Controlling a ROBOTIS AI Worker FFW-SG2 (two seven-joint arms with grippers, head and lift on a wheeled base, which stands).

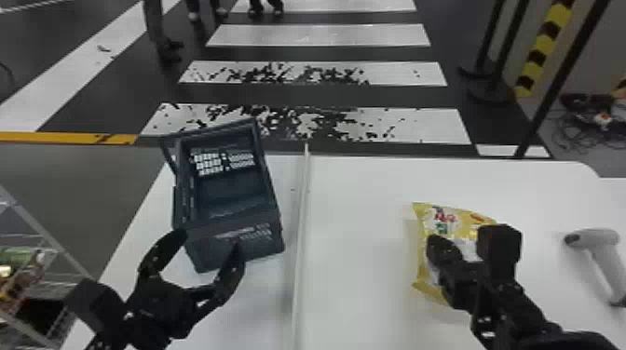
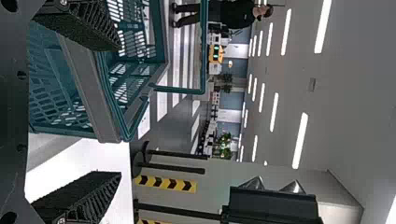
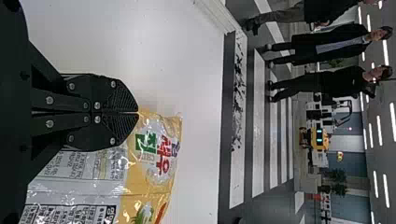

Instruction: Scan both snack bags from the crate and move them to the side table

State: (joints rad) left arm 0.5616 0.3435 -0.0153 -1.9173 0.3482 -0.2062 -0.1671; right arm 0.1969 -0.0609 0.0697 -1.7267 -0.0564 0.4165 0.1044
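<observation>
The right tool [image 1: 440, 245] has its fingers closed together on the edge of a yellow and silver snack bag [image 1: 431, 221], over the part of the table [image 1: 363, 186] right of a pale raised strip [image 1: 302, 209]. In the right wrist view the bag's printed yellow end extends past the fingertips, and its silver panel, with small print, lies alongside and partly behind the fingers.

The left tool [image 1: 208, 245] is open, its fingers spread at the near wall of the dark crate [image 1: 233, 232]; whether they touch it cannot be told. The crate sits on the table left of the strip, its slotted sides visible in the left wrist view.

Farther out, a pale handheld scanner [image 1: 594, 242] lies on the table to the right of the bag, apart from it. A wire rack [image 1: 44, 239] stands off the table's left side, with goods on it.
</observation>
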